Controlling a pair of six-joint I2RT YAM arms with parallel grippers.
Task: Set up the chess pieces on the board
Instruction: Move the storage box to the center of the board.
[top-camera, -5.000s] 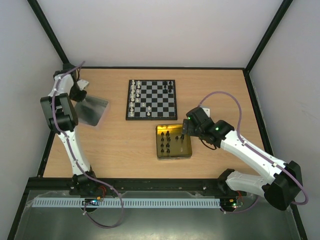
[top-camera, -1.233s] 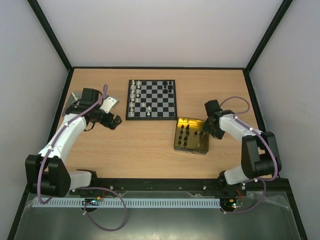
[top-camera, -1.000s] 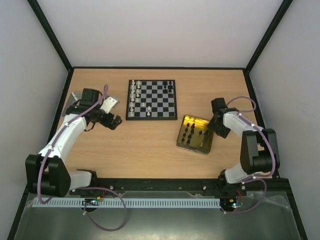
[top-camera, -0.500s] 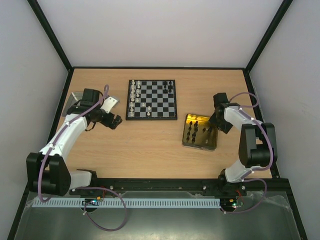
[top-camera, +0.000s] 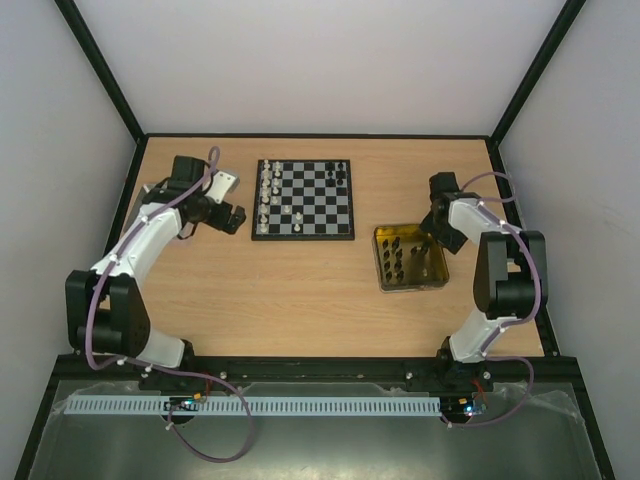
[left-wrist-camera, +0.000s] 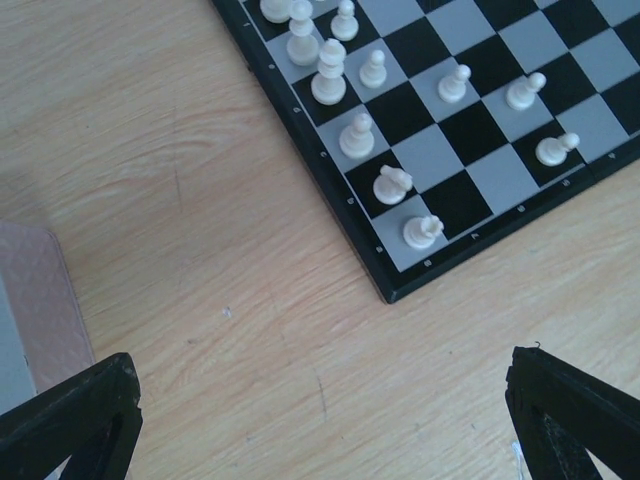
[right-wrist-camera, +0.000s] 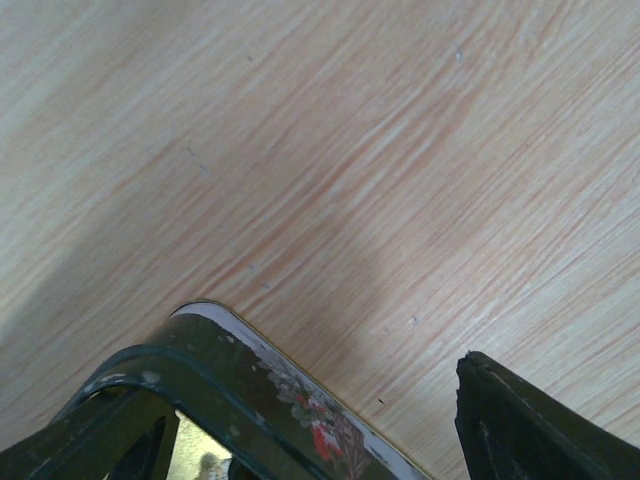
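- While the right pincer (top-camera: 437, 218) draws back toward the right side of the overhead view, the yellow tray (top-camera: 379, 258) has come along with it. A few seconds ago the tray lay just below the board (top-camera: 303, 198). Now it sits on the desk (top-camera: 300, 290) lower right of centre, apart from the board.
- The right pincer's jaws have been widening over the last second. In its wrist view the tray's corner rim shows at the lower left, with one finger inside the rim and the other outside it over bare desk. I read the tray as released, with nothing grasped.
- The left pincer (top-camera: 232, 214) has swung in from the far left and now hovers just left of the board. Its jaws are spread fully and empty.
- In the left wrist view the board's corner fills the upper right. What seems to be a corner of the silver tray (left-wrist-camera: 30, 300) shows at the left edge.
- The white pieces (top-camera: 268, 195) stand on the board, mostly in its two left columns, with a few further in.
- Most black pieces (top-camera: 400, 260) stand inside the yellow tray and a few at the board's upper right, none of them gripped.
- By my judgement the white side is close to set and the black side has hardly begun. The tray now lies within easy reach of the right arm, so lifting black pieces across to the board's right columns looks like the next work.
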